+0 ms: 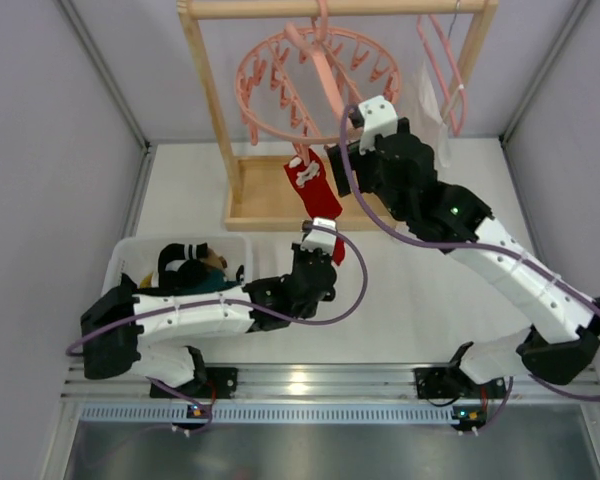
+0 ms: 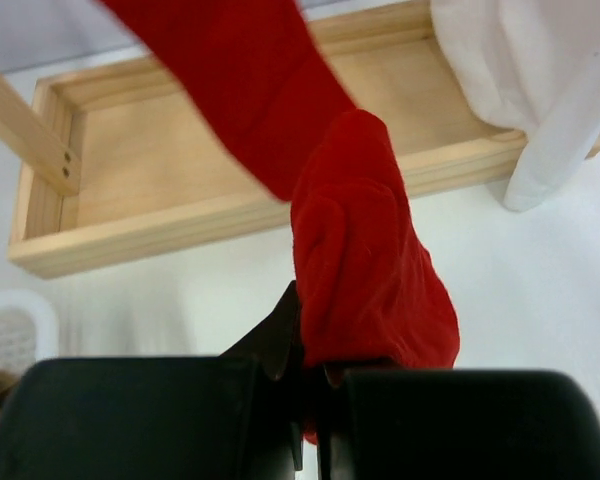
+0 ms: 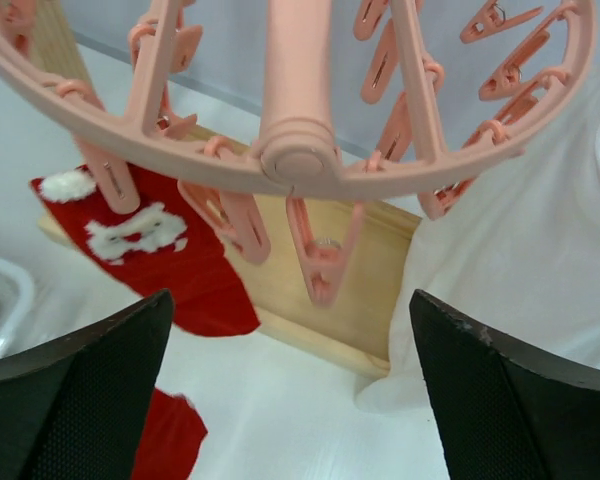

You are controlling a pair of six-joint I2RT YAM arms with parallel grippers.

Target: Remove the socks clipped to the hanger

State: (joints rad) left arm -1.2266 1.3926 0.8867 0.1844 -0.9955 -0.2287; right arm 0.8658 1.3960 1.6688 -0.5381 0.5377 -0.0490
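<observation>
Red sock [image 1: 308,185] hanging from a clip [image 3: 108,178] on the round pink hanger [image 1: 270,55], above the wooden rack [image 1: 265,205] at the far edge of the table [image 1: 420,300]. Left end effector [image 1: 322,232] pressed together, pinching a second red sock; in the left wrist view its fingers [image 2: 280,345] cover part of it. The red fabric is two socks. Right end effector [image 1: 365,118] spread wide under the ring, holding nothing. White cloth [image 3: 520,250] cut off at the right. Bin [image 1: 130,250] near the left edge holds dark fabric pieces [image 1: 195,270], partly hidden by the left arm.
</observation>
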